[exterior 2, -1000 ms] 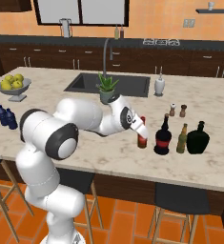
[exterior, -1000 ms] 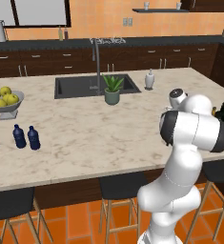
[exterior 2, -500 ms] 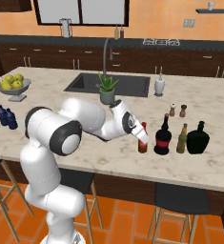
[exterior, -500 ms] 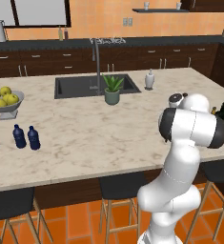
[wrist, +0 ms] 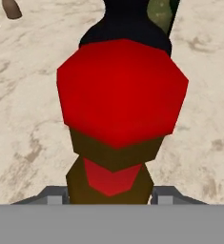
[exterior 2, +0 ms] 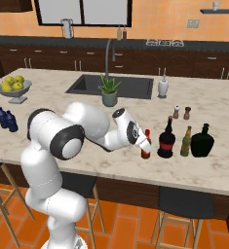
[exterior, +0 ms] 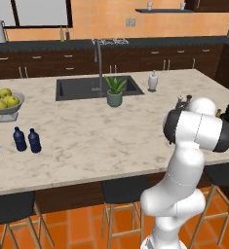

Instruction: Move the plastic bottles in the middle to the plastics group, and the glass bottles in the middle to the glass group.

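- My fingers (exterior 2: 145, 149) are clamped on the slim brown bottle (exterior 2: 145, 145), its base at the marble worktop (exterior 2: 86, 146).
- Just beyond stands the round black red-labelled bottle (exterior 2: 166, 141), then the amber bottle (exterior 2: 186, 142).

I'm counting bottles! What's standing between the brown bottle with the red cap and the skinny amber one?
The round black bottle with the red label stands between the brown bottle and the amber bottle, seen in the right base view.

A slim brown glass bottle (exterior 2: 145, 149) has a red cap; the round black bottle (exterior 2: 166, 143) wears a red label; two small plastic bottles (exterior: 27, 140) are dark blue; the stone counter (exterior: 86, 136) is mottled beige.
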Robot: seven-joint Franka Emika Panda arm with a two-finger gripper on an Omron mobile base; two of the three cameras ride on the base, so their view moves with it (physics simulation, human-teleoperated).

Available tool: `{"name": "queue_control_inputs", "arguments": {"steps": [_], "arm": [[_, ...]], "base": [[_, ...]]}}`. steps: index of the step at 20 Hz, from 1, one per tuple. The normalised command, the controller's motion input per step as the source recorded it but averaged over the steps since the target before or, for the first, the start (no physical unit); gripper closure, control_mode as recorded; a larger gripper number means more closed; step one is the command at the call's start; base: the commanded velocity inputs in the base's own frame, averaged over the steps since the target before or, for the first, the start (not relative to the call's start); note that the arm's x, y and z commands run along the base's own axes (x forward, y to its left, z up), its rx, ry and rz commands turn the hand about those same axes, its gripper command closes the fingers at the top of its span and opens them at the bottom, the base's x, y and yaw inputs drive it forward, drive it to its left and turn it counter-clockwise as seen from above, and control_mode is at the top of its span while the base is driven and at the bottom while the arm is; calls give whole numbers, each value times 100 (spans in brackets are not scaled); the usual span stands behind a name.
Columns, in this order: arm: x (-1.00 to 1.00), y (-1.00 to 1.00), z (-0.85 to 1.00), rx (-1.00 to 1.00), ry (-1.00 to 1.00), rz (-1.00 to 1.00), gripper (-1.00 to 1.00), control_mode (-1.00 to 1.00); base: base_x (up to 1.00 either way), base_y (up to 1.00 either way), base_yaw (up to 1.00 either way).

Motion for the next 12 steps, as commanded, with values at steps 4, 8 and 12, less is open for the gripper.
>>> {"name": "queue_control_inputs", "arguments": {"steps": [4, 8, 12], "arm": [[55, -9, 6, 0, 0, -4, 100, -100], [50, -19, 0, 0, 0, -4, 100, -100], [12, -21, 0, 0, 0, -3, 100, -100]], "base": [[0, 0, 0], [0, 0, 0], [0, 0, 0]]}}
